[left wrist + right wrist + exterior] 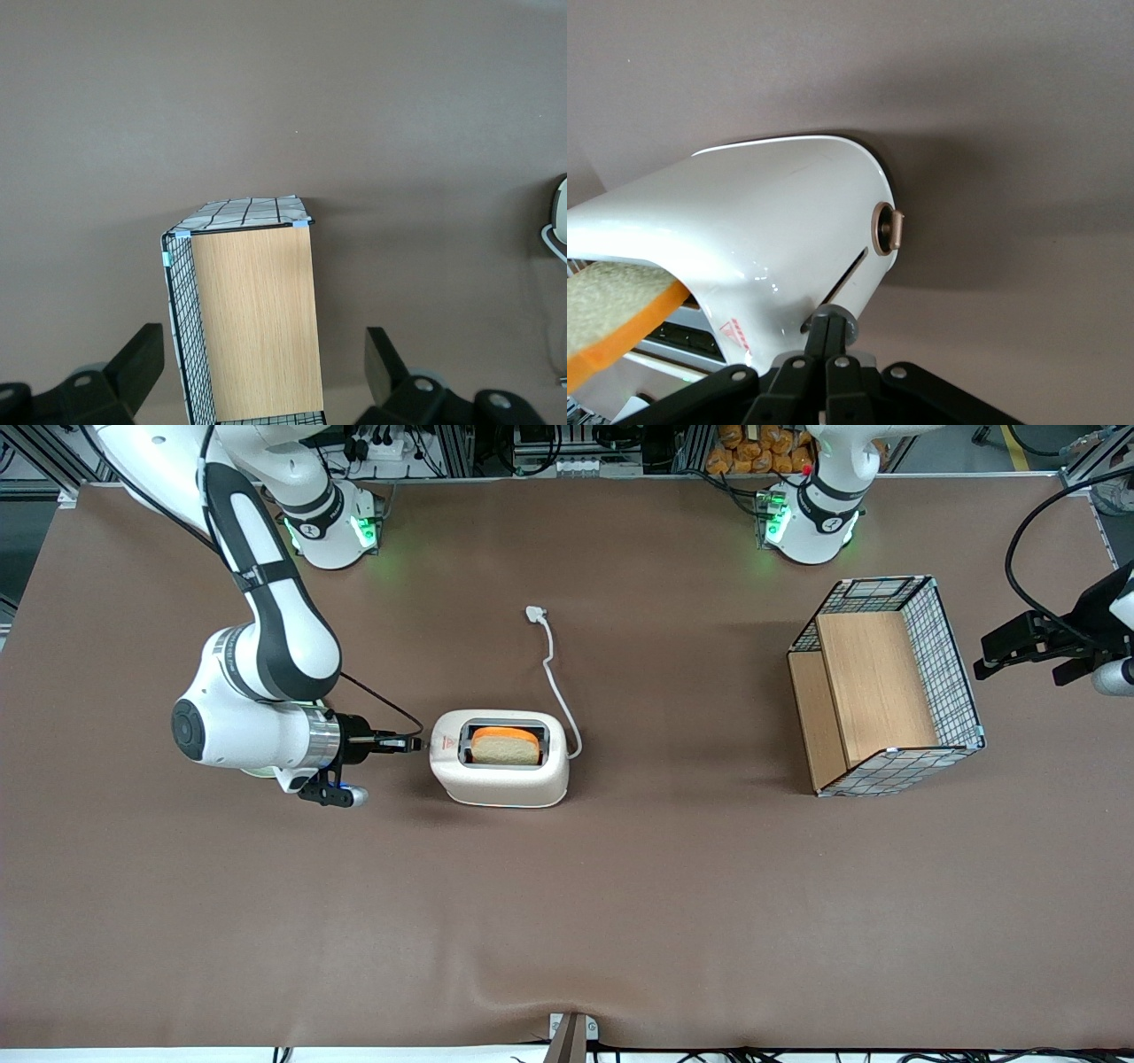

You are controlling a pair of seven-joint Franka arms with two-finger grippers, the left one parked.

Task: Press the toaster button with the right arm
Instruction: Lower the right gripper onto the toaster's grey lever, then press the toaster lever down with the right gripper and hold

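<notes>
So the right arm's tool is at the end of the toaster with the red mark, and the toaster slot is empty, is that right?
Not quite. The tool is at the red-marked end of the toaster, but the slot is not empty: a slice of bread sits in it, as the front view shows.

Toaster (500, 766): small white rounded box, flat on brown surface (567, 921), centre-left of front view; grey-rimmed top slot holds bread slice with orange crust, small red triangle mark on top. White cord with plug trails up-frame from one narrow end. Toaster button (831, 317): small grey tab at foot of slit on other narrow end. Right arm (266, 682): white, black bands, silver wrist ring, left of toaster in front view. End effector (418, 743) fingers together, tips on button.
</notes>
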